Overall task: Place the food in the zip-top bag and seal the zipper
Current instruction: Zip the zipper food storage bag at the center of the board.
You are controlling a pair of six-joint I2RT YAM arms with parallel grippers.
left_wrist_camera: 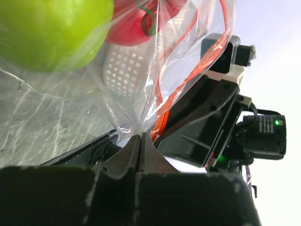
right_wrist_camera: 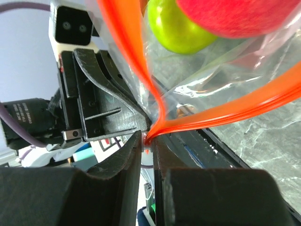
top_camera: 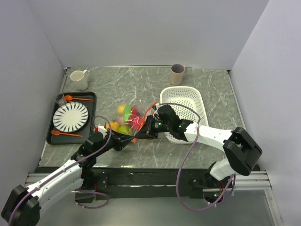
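The clear zip-top bag lies mid-table with the food inside: yellow, green, red and orange pieces. My left gripper is at the bag's near corner, and its jaws are shut on a pinch of clear film. A green fruit and a red one press against the plastic above. My right gripper is shut on the orange-red zipper, with the small white slider pinched between its fingertips. From there the strip splits into two parted halves. The two grippers are nearly touching.
A white perforated basket stands right of the bag, under my right arm. At the left is a black tray holding a striped plate, an orange spoon and an orange fork. Two mugs stand at the back.
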